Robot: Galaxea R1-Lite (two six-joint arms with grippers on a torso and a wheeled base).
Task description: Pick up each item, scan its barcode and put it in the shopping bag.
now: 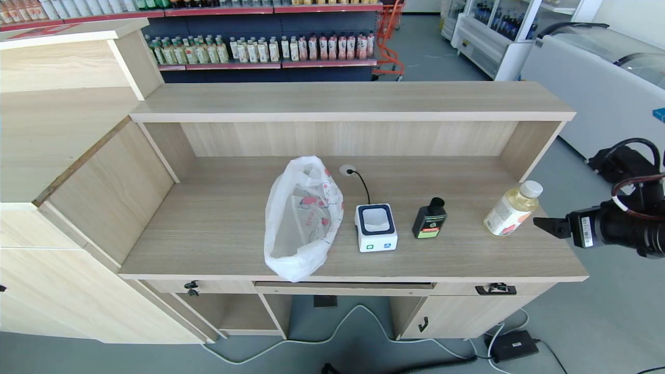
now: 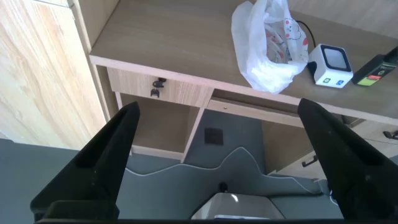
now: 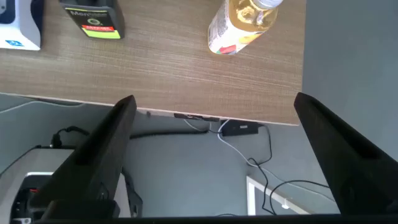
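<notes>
A white plastic shopping bag (image 1: 298,218) (image 2: 268,43) lies open on the wooden counter (image 1: 208,223), left of the white barcode scanner (image 1: 375,227) (image 2: 331,64) (image 3: 18,28). A black bottle (image 1: 430,218) (image 2: 376,68) (image 3: 93,18) stands right of the scanner. Farther right, a bottle of yellow liquid with a white cap (image 1: 511,209) (image 3: 242,25) stands near the counter's right end. My right gripper (image 1: 543,224) (image 3: 216,102) hangs open and empty just off that end, beside the yellow bottle. My left gripper (image 2: 219,109) is open and empty, high in front of the counter's front edge.
The counter has a raised back wall with a shelf (image 1: 353,101) on top and side walls. The scanner's cable (image 1: 362,184) runs to a hole at the back. A tall wooden cabinet (image 1: 57,130) stands at the left, a freezer (image 1: 597,78) at the right.
</notes>
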